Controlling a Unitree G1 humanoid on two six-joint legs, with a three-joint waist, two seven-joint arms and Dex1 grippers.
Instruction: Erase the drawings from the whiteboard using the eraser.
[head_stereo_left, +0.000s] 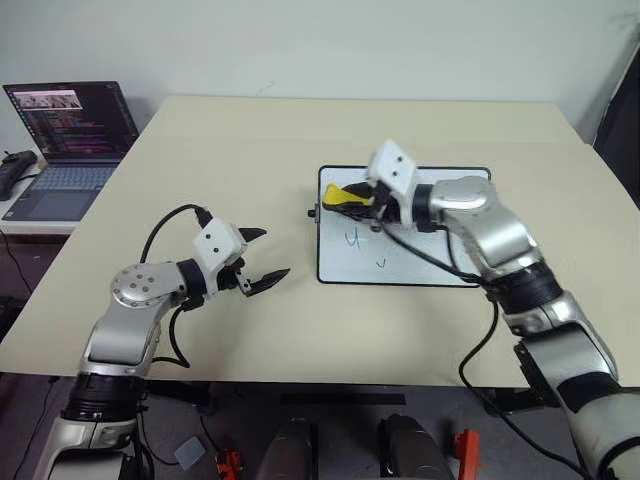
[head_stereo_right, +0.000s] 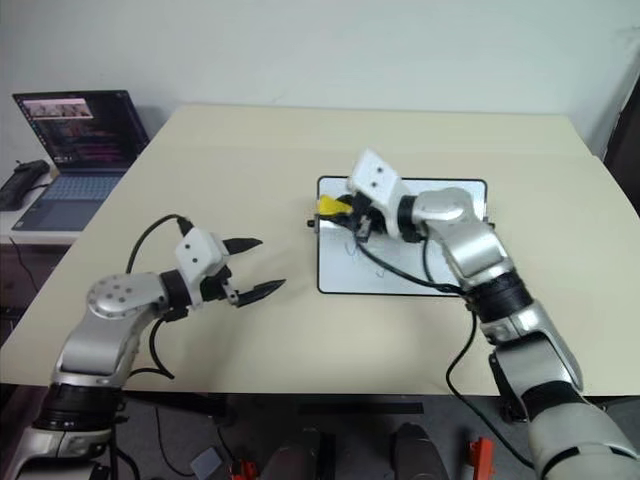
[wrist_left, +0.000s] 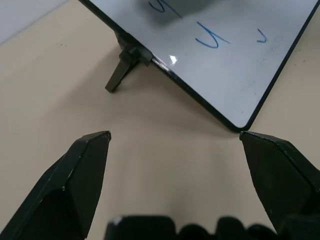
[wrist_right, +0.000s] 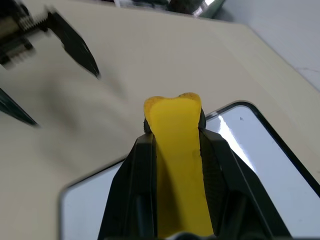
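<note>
The whiteboard (head_stereo_left: 345, 268) lies flat at the table's middle right. Blue drawings mark its near-left part: a "y"-like squiggle (head_stereo_left: 352, 239) and a small "v" (head_stereo_left: 380, 263), also seen as the squiggle (wrist_left: 210, 39) and the "v" (wrist_left: 261, 36) in the left wrist view. My right gripper (head_stereo_left: 352, 200) hovers over the board's far-left corner, shut on the yellow eraser (head_stereo_left: 343, 196), whose yellow block (wrist_right: 176, 150) sticks out between the fingers. My left gripper (head_stereo_left: 264, 255) stands open above bare table left of the board, nothing between its fingers (wrist_left: 90, 165).
An open laptop (head_stereo_left: 70, 140) sits on a side table at the far left, with a black object (head_stereo_left: 15, 170) beside it. A black knob (head_stereo_left: 313, 212) juts from the board's left side. A cable (head_stereo_left: 430, 258) from my right arm hangs over the board.
</note>
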